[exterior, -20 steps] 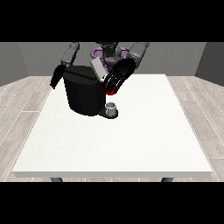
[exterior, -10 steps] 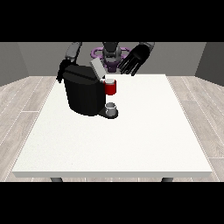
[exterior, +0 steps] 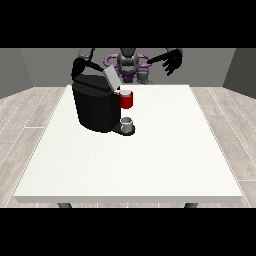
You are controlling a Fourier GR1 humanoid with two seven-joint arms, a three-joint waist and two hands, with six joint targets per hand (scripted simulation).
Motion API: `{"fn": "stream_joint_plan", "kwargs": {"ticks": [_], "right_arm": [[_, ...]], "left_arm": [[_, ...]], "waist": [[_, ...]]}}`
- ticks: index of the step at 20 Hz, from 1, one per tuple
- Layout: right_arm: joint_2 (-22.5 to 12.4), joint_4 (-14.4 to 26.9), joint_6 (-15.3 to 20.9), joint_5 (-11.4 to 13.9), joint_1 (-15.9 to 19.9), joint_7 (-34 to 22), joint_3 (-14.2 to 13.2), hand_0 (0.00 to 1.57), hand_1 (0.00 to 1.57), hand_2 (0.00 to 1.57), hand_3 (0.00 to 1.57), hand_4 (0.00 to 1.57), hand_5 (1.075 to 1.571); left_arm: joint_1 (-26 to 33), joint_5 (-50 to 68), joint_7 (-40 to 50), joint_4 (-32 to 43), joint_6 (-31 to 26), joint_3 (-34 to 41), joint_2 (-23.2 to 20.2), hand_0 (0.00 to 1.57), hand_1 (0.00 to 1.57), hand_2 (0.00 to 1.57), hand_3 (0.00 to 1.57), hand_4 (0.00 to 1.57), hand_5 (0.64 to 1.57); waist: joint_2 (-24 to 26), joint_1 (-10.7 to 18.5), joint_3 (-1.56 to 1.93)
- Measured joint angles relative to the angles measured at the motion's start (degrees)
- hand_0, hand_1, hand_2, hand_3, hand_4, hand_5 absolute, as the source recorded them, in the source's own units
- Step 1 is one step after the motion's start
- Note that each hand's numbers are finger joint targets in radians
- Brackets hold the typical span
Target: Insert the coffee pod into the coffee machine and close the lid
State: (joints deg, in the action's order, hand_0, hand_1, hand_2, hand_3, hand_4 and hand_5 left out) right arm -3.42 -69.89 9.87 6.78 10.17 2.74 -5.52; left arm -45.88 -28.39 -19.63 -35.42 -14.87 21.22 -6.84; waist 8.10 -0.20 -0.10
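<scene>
The black coffee machine [exterior: 97, 105] stands on the table's far left part. Its grey lid [exterior: 111, 78] is tilted up at the top. A red thing at the machine [exterior: 127, 101] sits at its front, with a small grey thing [exterior: 128, 122] below it on the machine's base. The hand at the view's right [exterior: 172, 61] is raised above the table's far edge, well to the right of the machine, with its fingers spread and holding nothing. The hand at the view's left [exterior: 78, 67] is just behind the machine's top rear corner.
The white table [exterior: 150, 160] stretches wide in front of and to the right of the machine. The robot's torso [exterior: 128, 65] stands behind the far edge.
The hand at the view's right has pulled away from the machine's front, rising and swinging to the right. The red thing, covered by that hand before, now shows.
</scene>
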Motion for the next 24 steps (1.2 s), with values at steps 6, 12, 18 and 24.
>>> {"fn": "stream_joint_plan", "kwargs": {"ticks": [6,12,18,24], "right_arm": [[-1.51,-3.43,-5.27,-2.26,1.00,-1.80,1.17,0.00,0.00,0.00,0.00,0.20,1.571],[-4.82,-5.78,-8.98,-2.04,3.66,-3.18,1.93,0.00,0.00,0.00,0.00,0.00,1.571],[-7.05,-3.84,-9.75,-4.41,8.42,-6.90,-1.77,0.00,0.00,0.00,0.00,0.17,1.571],[-7.79,1.67,-10.09,-8.13,13.90,-8.49,-5.79,0.00,0.00,0.00,0.00,0.13,1.571]], "left_arm": [[8.54,3.25,0.23,0.30,-1.24,0.95,4.46,0.00,0.00,0.00,0.00,0.39,1.571],[13.55,6.02,0.86,-3.43,-2.26,0.30,5.52,0.00,0.00,0.00,0.00,0.35,1.571],[17.01,10.56,4.03,-10.16,-3.79,-2.83,6.43,0.00,0.00,0.00,0.00,0.36,1.571],[18.80,15.17,6.78,-16.79,-2.77,-7.88,6.70,0.00,0.00,0.00,0.00,0.38,1.571]], "waist": [[6.89,4.06,0.07],[7.44,6.50,0.09],[5.94,9.56,0.11],[2.65,12.38,0.12]]}}
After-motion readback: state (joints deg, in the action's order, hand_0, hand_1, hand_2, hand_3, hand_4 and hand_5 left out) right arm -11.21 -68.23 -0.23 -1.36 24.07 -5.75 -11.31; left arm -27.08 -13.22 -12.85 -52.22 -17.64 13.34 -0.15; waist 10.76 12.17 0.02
